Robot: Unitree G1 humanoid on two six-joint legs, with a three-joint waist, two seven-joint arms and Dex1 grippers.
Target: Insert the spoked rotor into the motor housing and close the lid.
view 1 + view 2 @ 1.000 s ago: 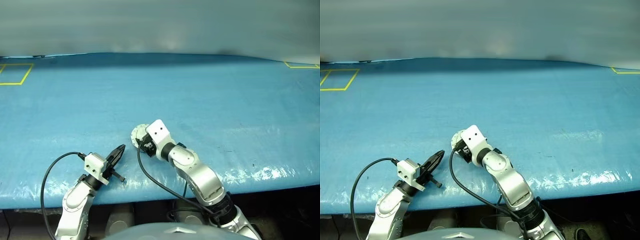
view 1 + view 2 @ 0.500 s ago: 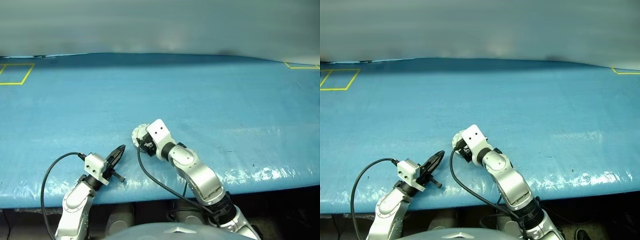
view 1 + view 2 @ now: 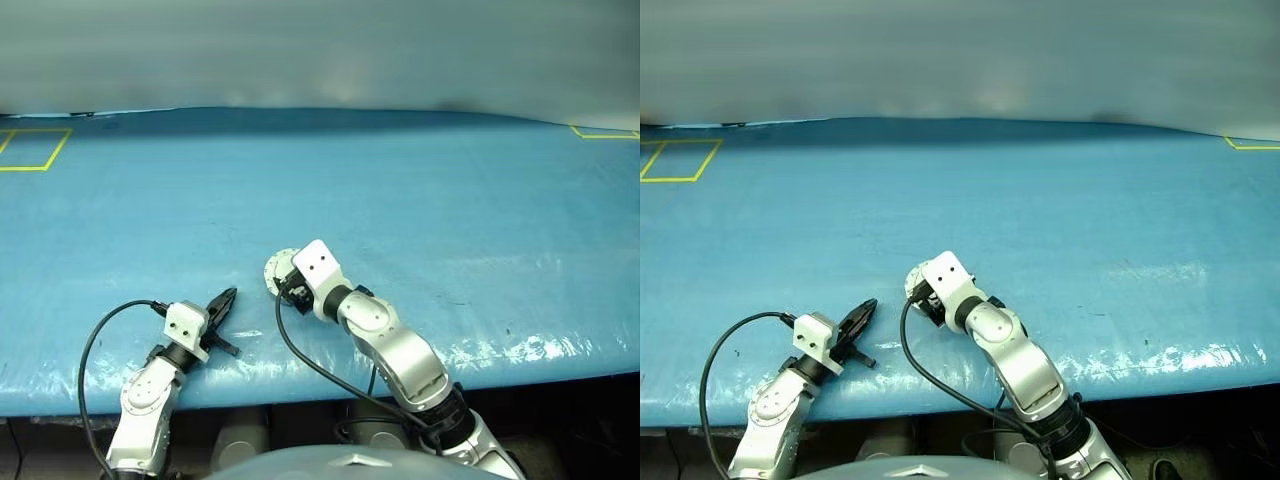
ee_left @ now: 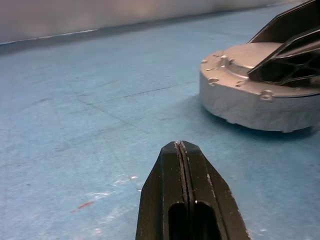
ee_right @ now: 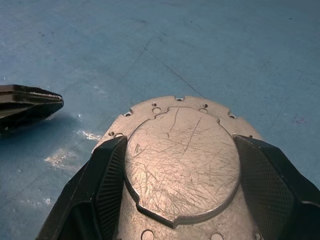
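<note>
The motor housing (image 3: 276, 270) lies flat on the blue table near its front edge, a round grey puck. Its lid (image 5: 182, 165) is down on top, plain scratched grey with a raised centre. My right gripper (image 3: 284, 281) straddles the housing, one finger (image 5: 107, 175) pressed to each side, shut on it. My left gripper (image 3: 228, 297) hovers low over the table to the left of the housing, apart from it, its fingers shut together with nothing between them; its tip (image 4: 180, 147) points toward the housing (image 4: 255, 100). The spoked rotor is hidden.
Blue sheeting covers the table (image 3: 420, 200), whose front edge runs just below both grippers. Yellow tape squares mark the far left corner (image 3: 30, 148) and far right corner (image 3: 605, 131). A black cable (image 3: 95, 340) loops from the left wrist.
My left gripper has drawn to the left, away from the housing, still shut. The right gripper and the housing have stayed put.
</note>
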